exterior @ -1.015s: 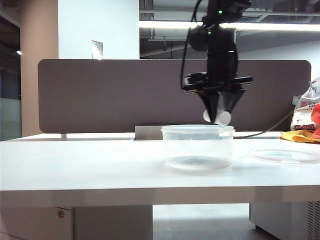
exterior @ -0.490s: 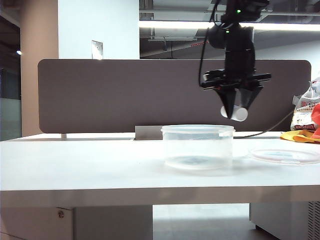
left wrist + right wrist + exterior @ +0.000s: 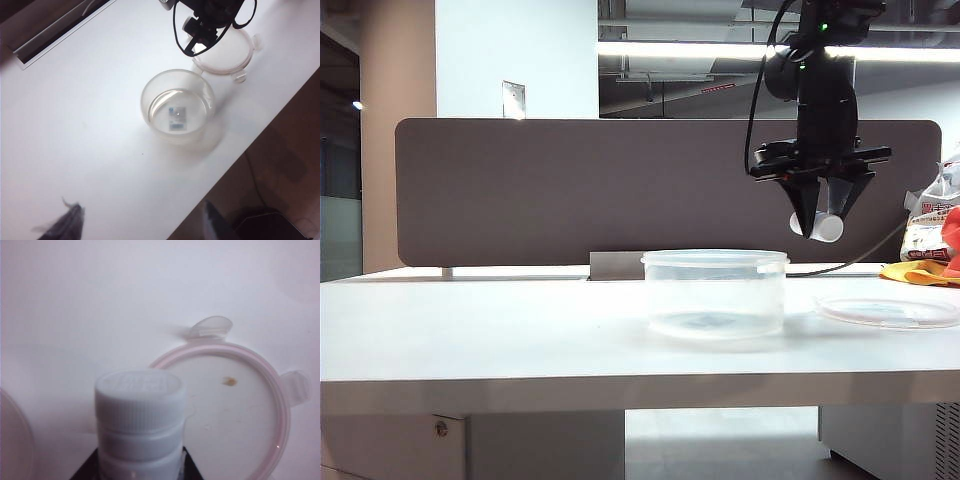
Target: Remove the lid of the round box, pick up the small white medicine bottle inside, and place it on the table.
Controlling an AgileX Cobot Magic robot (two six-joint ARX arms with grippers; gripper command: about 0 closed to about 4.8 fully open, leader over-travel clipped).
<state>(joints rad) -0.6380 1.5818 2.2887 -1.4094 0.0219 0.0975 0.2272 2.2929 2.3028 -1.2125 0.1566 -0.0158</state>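
Bottle [image 3: 828, 227] held aloft right of the box [image 3: 715, 292]
Our right fingers [image 3: 818, 228] pinch it above bare bench [image 3: 520, 330], with the lid [image 3: 890, 312] farther right; lowering there could tip it. Left fingers [image 3: 140, 225] hover wide, near left.

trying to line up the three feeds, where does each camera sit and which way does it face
Exterior: low at the table's front edge, facing the divider; shows the right claw holding the bottle right of the tub.
Left wrist: high, looking down on the tub; its open claw's fingertips at the frame's edge.
Right wrist: looking down past the bottle at the lid.
Shared: all three show the lid.
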